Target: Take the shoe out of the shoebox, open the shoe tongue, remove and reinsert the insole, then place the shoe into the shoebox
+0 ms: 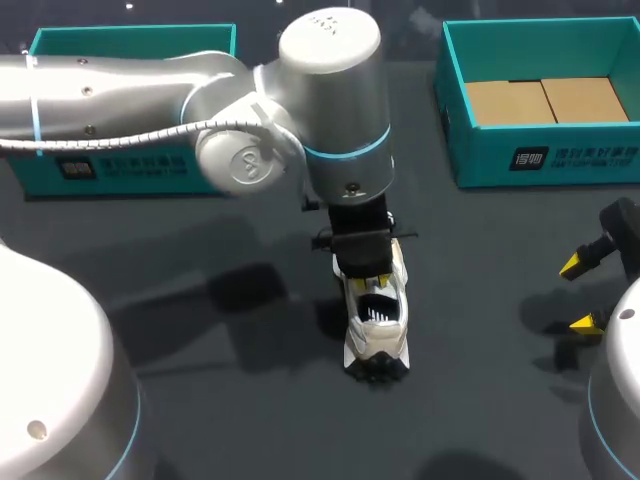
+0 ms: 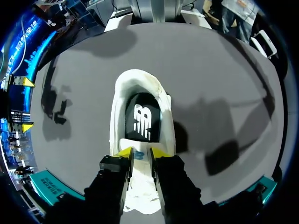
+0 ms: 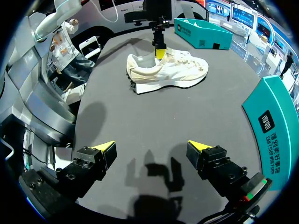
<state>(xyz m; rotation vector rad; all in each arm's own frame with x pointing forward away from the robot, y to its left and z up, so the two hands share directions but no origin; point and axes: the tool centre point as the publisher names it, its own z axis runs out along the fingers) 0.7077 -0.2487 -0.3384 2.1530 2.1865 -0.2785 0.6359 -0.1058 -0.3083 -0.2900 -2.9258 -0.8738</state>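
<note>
A dark grey table [image 1: 200, 330] carries a white shoe [image 1: 378, 320], standing on its sole about mid-table. Beyond the shoe, toward the far edge, two teal boxes stand well apart from it: the left box [image 1: 120, 165] and the right box [image 1: 540, 155].

The shoe [image 1: 376, 322], a cream-white sneaker with a black lugged outsole, stood upright on its sole at the middle of the table, toe pointing away from the robot and heel toward it. Its tongue [image 2: 138, 161] sat between the fingers of the left gripper [image 2: 141, 153], which touched it from both sides. The black insole [image 2: 142, 122] with a white logo lay inside the shoe, seen through the opening. 2 teal boxes stood well apart along the far edge. The right shoebox [image 1: 560, 158] was open with brown card on its floor. The left box [image 1: 130, 42] was partly hidden.
</note>
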